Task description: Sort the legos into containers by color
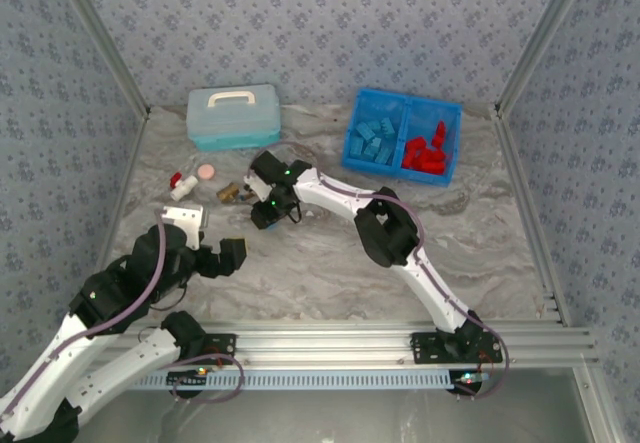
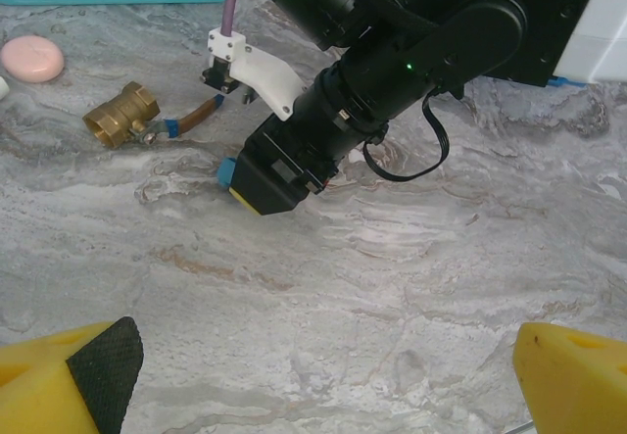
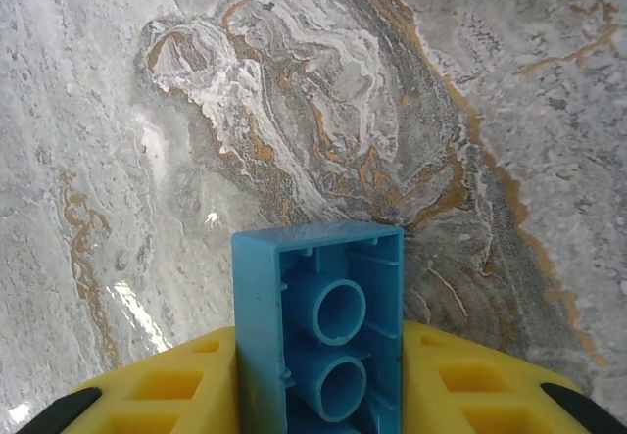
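— Blue lego point(image 3: 318, 336), close up: who had it?
— Right jaws gripped it, hollow underside showing, over the counter's point(image 1: 330, 273) left half.
— Tray point(image 1: 410, 99)?
— Far-right corner; light blue legos point(image 1: 372, 141) in its left compartment, red legos point(image 1: 428, 150) in its right compartment.
— Left jaws?
— Wide apart, empty, near the front-left corner.

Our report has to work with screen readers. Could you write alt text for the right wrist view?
A blue lego, hollow underside facing the camera, is gripped between the yellow fingers of the right hand. Beyond it lies a grey marbled table with rust-coloured veins.
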Controlling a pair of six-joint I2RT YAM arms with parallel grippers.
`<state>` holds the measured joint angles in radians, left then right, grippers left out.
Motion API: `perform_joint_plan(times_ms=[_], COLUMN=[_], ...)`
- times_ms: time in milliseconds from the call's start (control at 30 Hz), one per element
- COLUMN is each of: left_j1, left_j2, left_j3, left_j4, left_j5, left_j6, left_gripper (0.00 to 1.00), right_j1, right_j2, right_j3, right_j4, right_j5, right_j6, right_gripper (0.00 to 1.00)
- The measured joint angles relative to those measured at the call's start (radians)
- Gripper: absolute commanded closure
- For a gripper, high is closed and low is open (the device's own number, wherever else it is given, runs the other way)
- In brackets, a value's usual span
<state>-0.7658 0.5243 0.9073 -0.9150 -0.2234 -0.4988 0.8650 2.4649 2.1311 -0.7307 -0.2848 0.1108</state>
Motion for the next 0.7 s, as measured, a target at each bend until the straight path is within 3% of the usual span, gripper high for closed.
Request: perform_joint_plan(times_ms=[367,500,700], left_j1=[0.0,0.0,0.0], left_j2=[0.0,0.002,0.014], left_j3=[0.0,0.0,0.0], left_j4=[0.0,0.001,0.002], left_j5=[-0.002,-0.002,-0.002], left_j6=[0.001,0.001,0.008], left_gripper=[0.01,0.01,0.01], right_j1=[-0.051,-0.15,-0.347], right_j2=[-0.206,-0.296,-0.293], right_j3=[0.0,0.014,0.096], right_j4=[-0.004,0.002,0.001], right_j5=[0.137,0.226,0.363], right_j6=[-0.02,-0.022,-0.02], right_gripper=[0.66,0.65,0.64])
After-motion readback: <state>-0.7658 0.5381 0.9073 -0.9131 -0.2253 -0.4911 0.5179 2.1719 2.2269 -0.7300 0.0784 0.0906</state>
